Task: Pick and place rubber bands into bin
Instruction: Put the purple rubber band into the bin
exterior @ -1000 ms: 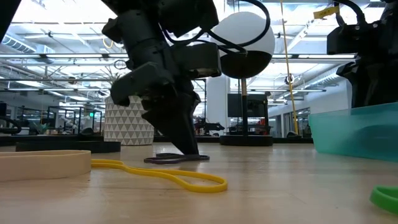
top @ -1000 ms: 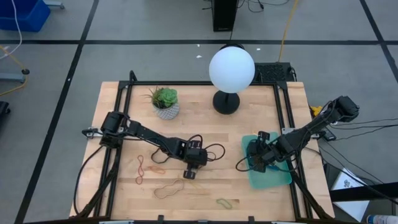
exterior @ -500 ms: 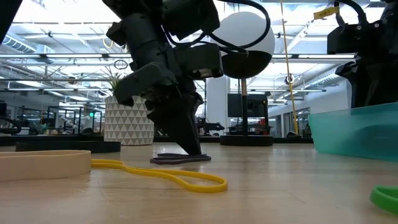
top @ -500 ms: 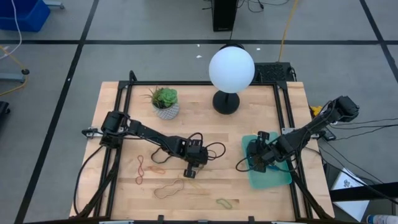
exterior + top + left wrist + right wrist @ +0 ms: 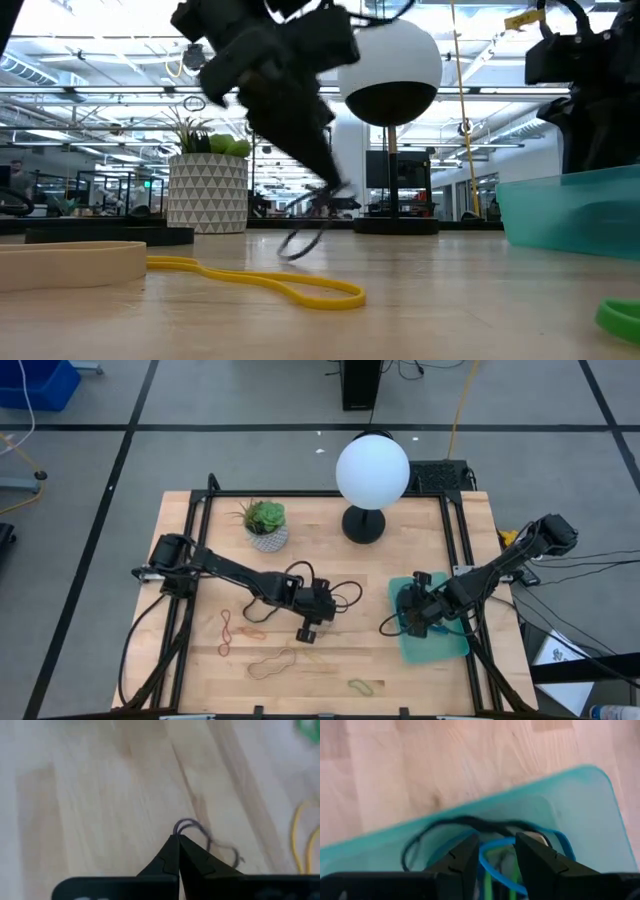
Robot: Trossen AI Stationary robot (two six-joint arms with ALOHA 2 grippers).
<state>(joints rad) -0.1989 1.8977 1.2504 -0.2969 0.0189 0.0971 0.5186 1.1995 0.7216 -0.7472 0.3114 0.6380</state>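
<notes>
High view: left hand (image 5: pixel 305 632), fingers pinched fully together on a thin grey rubber band (image 5: pixel 305 232) and raised clear of the tabletop (image 5: pixel 330 560) near its middle, judged a lift ahead of carrying to the bin (image 5: pixel 455 645). Right hand (image 5: pixel 412 615), part open and gripping nothing, hovers inside the teal bin by the right edge, which contains black, blue and green bands. Loose bands, tan (image 5: pixel 272 663) and yellow-green (image 5: pixel 362 685), lie toward the front edge, a red one near the left frame bar.
</notes>
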